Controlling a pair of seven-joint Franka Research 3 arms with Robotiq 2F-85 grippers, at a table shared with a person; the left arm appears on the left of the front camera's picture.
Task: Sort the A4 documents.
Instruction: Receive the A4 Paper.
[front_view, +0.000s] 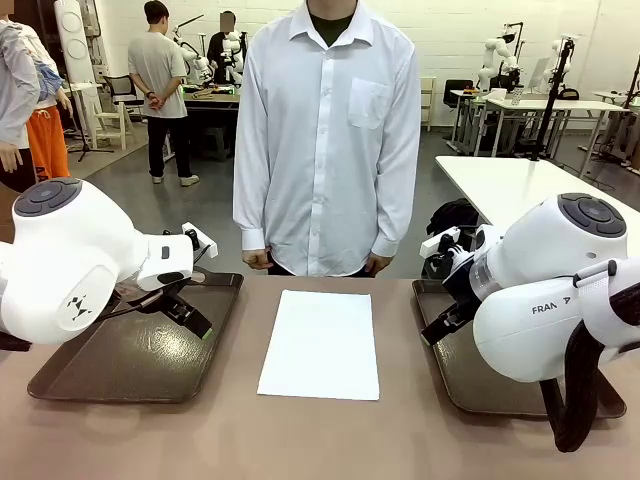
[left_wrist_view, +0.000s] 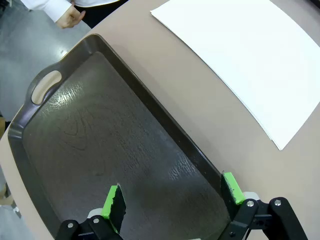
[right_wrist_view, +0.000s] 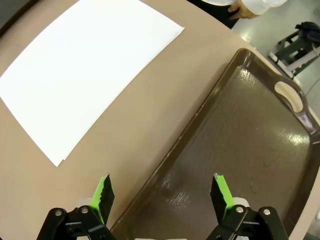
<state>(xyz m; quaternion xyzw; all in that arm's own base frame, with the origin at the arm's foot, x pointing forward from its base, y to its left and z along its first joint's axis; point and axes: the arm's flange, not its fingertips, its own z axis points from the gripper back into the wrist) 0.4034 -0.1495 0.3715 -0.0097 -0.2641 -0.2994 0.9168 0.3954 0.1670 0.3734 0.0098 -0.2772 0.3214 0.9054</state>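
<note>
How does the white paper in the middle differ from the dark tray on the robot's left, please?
The A4 documents are white; the left tray is dark brown. The documents lie thin and flat; the tray has a raised rim. The documents sit mid-table; the tray lies beneath the open left gripper. Both are rectangular and rest on the table.

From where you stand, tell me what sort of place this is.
Probably a robotics lab. A robot's left gripper and right gripper, both open, hang over a table shared with a person. Behind are white work tables and equipment stands on a grey floor.
</note>
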